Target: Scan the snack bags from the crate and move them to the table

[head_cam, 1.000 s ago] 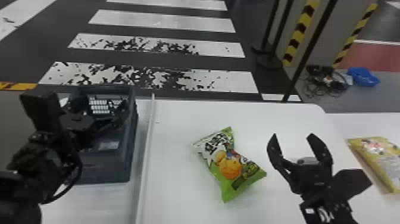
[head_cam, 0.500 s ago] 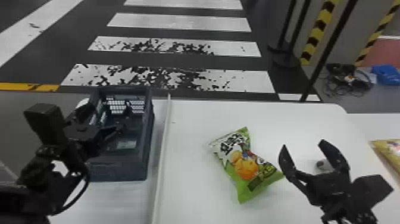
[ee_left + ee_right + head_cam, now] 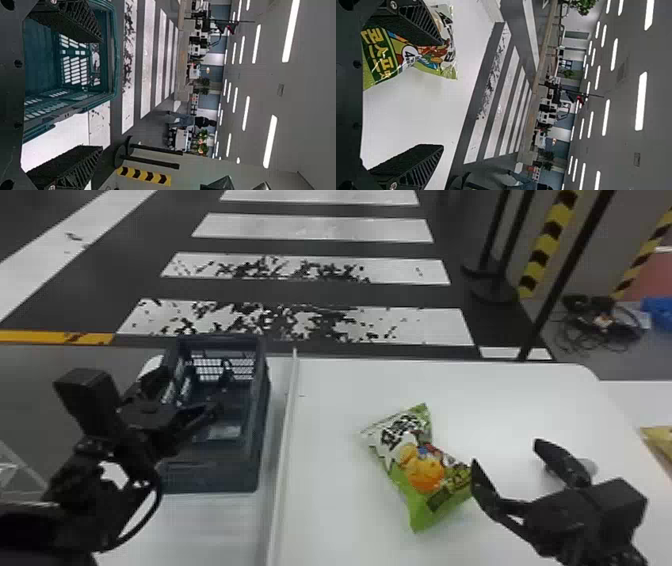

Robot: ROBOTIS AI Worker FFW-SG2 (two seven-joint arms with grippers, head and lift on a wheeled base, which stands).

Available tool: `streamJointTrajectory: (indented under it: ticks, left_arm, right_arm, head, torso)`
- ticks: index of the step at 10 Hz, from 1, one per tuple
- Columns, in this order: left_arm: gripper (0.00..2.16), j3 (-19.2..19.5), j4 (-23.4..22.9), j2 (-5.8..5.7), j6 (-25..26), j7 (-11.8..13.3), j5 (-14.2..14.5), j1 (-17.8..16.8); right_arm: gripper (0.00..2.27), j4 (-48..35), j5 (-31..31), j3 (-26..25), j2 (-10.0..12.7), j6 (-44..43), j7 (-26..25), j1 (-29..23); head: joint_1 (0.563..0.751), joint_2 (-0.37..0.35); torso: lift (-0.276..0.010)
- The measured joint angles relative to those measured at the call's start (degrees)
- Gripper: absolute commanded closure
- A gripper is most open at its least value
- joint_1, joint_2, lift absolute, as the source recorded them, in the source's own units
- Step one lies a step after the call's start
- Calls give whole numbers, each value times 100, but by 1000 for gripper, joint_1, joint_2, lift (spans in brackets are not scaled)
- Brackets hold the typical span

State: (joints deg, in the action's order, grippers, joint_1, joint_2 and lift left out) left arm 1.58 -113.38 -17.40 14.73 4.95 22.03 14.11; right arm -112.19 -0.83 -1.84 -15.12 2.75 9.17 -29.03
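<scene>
Nearer the snack bag than before, the right end effector hangs spread — a low sideways pass could skid the bag across the bench. Left end effector, also spread, could snag the crate beneath if swung.

A lab-like indoor hall: strip lights overhead, crosswalk stripes beyond the desk at twelve o'clock, hazard tape at one.

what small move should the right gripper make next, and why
Probably shift the right gripper a little toward the robot's left, over the green snack bag, before closing. It stands open, but most of the bag lies left of it, so closing now would likely miss.
</scene>
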Motion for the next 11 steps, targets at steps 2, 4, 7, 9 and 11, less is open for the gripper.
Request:
streamJointTrajectory:
  ticks: [2, 4, 7, 9, 11]
  left_arm:
    - [33, 0, 36, 0, 0, 33, 42, -5]
    - [33, -6, 85, 3, 0, 53, 54, -14]
    - [33, -29, 146, 20, 0, 103, 55, -27]
    - [33, -44, 201, 34, 0, 135, 56, -47]
    - [33, -51, 211, 35, -2, 147, 56, -50]
  right_arm:
    - [73, -228, 352, 47, -65, 466, -218, -35]
    - [73, -324, 980, 227, -198, 693, -426, -55]
    - [80, -364, 1949, 589, -379, 1032, -655, -54]
    - [80, -351, 2695, 983, -482, 1277, -947, -65]
    - [80, -342, 3156, 1325, -572, 1456, -1177, -116]
  head:
    - [695, -4]
    - [695, -6]
    - [695, -3]
    - [695, 4]
    - [695, 16]
  torso:
    - [-95]
    - [-95]
    - [-95]
    - [-95]
    - [-95]
